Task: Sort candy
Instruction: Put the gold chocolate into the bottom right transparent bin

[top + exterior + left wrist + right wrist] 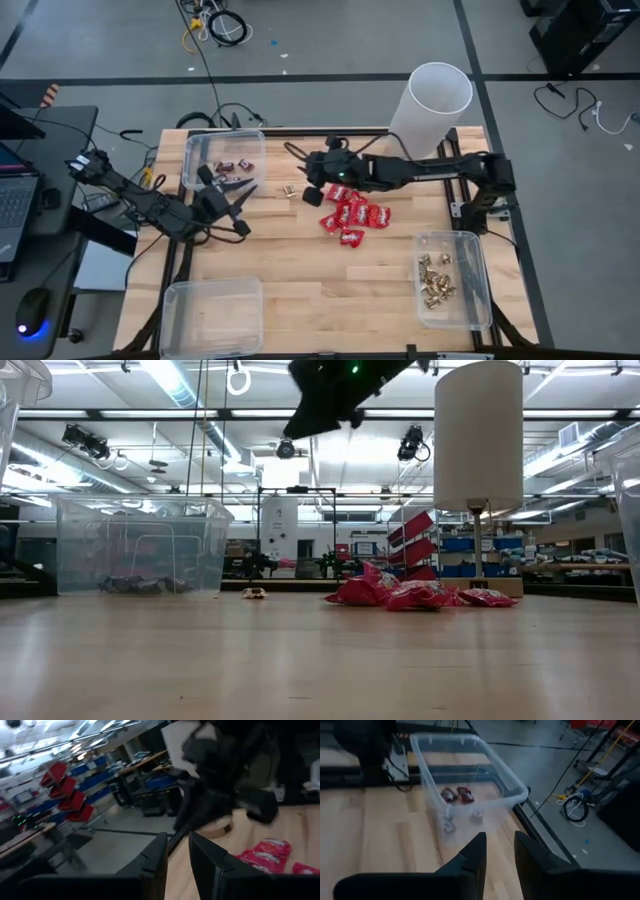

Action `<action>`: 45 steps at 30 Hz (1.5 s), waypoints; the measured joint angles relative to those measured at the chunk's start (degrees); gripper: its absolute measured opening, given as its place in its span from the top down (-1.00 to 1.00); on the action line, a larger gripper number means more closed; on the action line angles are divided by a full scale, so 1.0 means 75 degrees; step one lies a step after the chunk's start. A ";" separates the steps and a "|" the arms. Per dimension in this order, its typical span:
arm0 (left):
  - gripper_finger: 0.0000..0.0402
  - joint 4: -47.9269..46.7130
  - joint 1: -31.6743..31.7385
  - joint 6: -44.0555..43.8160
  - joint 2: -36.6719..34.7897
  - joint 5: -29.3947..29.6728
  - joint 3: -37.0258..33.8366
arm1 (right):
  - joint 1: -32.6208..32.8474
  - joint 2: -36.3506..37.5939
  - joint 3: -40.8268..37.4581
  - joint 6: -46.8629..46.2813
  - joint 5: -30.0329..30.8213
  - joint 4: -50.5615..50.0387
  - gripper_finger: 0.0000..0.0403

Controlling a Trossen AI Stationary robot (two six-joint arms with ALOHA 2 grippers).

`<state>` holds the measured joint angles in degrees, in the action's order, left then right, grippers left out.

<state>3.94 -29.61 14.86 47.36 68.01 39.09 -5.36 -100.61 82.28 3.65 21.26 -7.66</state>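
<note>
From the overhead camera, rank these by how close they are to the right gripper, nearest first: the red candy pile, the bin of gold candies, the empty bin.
Measured from the right gripper:
1. Red candy pile, just beside it toward the table's middle.
2. Bin of gold candies, at the table's right edge, near the front.
3. Empty bin, at the front left corner; about as far away as the gold bin.

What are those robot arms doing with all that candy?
They are sorting it by kind. Dark bars lie in the far-left bin, gold pieces in the right bin, and a pile of red packets waits mid-table. The right gripper hangs beside that pile; the left gripper is near the bar bin. Both look empty.
</note>
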 joint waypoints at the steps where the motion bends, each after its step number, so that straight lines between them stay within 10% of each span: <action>1: 0.59 -0.0027 0.0000 -0.0069 0.0008 0.0093 0.0000 | -0.0023 -0.0141 0.0000 0.0106 0.0000 0.0057 0.58; 45: 0.59 -0.0553 0.0000 -0.1079 0.0110 0.0530 0.0000 | -0.0670 -0.3550 0.0005 0.1127 -0.1796 0.2732 0.22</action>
<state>-0.21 -29.61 6.76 48.18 71.99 39.09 -10.38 -127.23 82.32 12.10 7.79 12.83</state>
